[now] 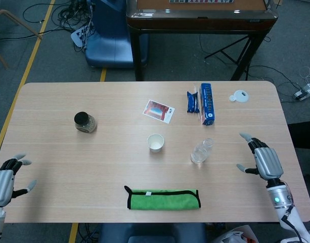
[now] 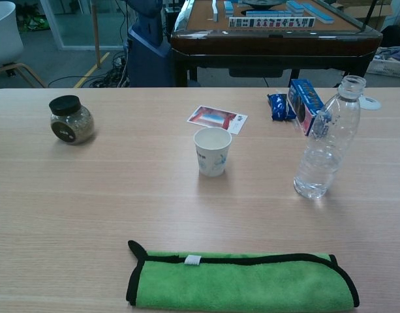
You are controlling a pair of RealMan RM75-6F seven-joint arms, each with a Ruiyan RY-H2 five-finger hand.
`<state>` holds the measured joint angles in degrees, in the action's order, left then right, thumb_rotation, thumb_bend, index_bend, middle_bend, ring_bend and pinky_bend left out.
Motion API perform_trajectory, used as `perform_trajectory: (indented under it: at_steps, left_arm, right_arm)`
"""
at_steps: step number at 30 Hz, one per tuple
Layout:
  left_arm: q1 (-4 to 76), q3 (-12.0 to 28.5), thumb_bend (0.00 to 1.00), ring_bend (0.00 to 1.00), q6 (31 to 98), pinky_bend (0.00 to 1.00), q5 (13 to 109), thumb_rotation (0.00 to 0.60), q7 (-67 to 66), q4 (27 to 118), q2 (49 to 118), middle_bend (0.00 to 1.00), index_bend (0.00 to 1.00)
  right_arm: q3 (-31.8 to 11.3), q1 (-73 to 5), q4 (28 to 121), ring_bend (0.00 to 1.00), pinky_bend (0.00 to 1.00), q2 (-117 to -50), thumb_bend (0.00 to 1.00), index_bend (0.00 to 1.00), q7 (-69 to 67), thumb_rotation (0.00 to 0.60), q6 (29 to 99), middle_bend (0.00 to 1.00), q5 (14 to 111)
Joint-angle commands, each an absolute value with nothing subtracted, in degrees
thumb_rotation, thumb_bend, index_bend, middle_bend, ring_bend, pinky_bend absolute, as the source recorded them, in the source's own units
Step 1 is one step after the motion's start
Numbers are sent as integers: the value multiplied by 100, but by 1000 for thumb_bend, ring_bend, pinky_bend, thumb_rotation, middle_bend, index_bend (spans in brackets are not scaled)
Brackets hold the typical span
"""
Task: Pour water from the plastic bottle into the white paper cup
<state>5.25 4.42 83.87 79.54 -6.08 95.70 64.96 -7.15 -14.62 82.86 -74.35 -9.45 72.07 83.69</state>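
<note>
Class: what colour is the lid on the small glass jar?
Black; the jar's lid shows best in the chest view.

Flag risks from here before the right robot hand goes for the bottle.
1. The plastic bottle is tall, narrow, uncapped and only partly filled; a sideways bump from the right robot hand, now open and apart from it, could likely tip and spill it.
2. The white paper cup is light and empty; the stream or the bottle's neck might knock it over.
3. The blue box stands close behind the bottle, so fingers may clip it.
</note>
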Motion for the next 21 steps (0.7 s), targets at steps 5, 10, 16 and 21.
perform_trajectory:
  at_steps: [5, 10, 16, 21]
  left_arm:
    - [482, 438, 170, 239, 8426, 508, 7936, 600, -558, 9598, 6447, 206, 351]
    - [460, 439, 170, 239, 8434, 507, 7911, 600, -527, 9597, 6427, 208, 351]
    - [433, 442, 170, 239, 8449, 507, 7888, 600, -481, 9603, 6399, 208, 351]
    - [409, 444, 170, 239, 8465, 507, 7875, 600, -433, 9614, 6370, 210, 351]
  right_arm:
    - [-747, -1826, 7953, 193, 324, -7854, 14, 118, -1423, 600, 6823, 181, 8410]
    - [-756, -2018, 7675, 193, 324, -8124, 14, 117, -1920, 600, 6663, 184, 8449]
    - [-732, -2270, 7263, 193, 324, -8441, 14, 117, -2655, 600, 6405, 193, 8509]
    - [-696, -2440, 6839, 193, 324, -8745, 14, 127, -3058, 600, 6310, 203, 8578]
